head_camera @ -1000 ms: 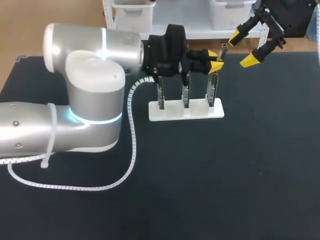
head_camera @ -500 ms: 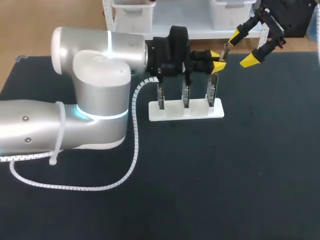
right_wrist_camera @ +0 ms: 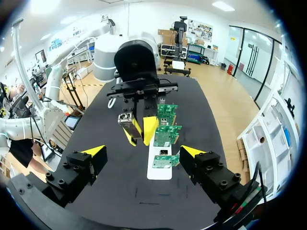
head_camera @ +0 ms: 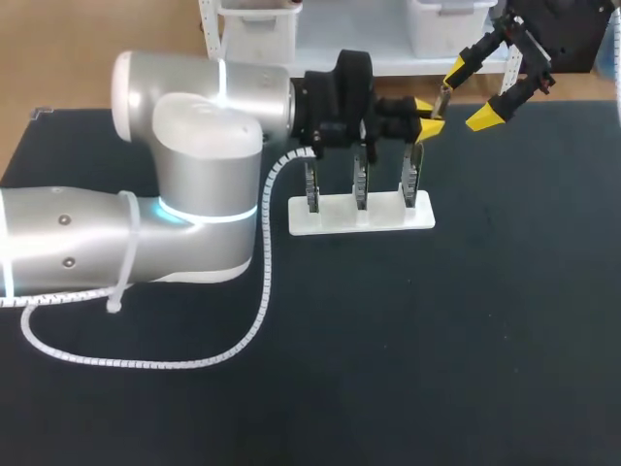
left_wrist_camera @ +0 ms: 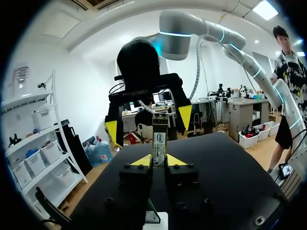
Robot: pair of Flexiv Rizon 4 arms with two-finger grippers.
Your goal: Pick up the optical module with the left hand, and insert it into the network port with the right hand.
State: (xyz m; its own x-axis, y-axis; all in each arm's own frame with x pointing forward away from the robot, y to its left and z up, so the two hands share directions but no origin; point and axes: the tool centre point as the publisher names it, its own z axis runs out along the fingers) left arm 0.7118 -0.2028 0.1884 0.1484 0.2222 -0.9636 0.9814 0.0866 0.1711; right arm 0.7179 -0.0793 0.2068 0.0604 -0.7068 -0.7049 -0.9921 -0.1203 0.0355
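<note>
Two claws are hanging close together in the upper right of the head view, over the far part of the black surface. The left claw, reaching in from the left of the frame on the silver left arm, is gripping the optical module. In the left wrist view the slim metal module is standing between the yellow tips, with both fingers pressing on its lower part from two sides and its upper part sticking out ahead of them. The right claw, coming down from the upper right corner on the right arm, is standing wide open, its two yellow tips well apart and touching nothing. It is sitting just beside the free end of the module, which is pointing toward the gap between those tips. From the right wrist view the module is showing ahead of the open fingers, apart from them. Below the left claw, in the middle of the head view, a white holder is resting on the surface and carrying three green circuit boards upright in a row. Whether a network port is sitting on those boards is too small to tell. A white coiled cable is trailing from the left arm across the surface toward the lower left.
</note>
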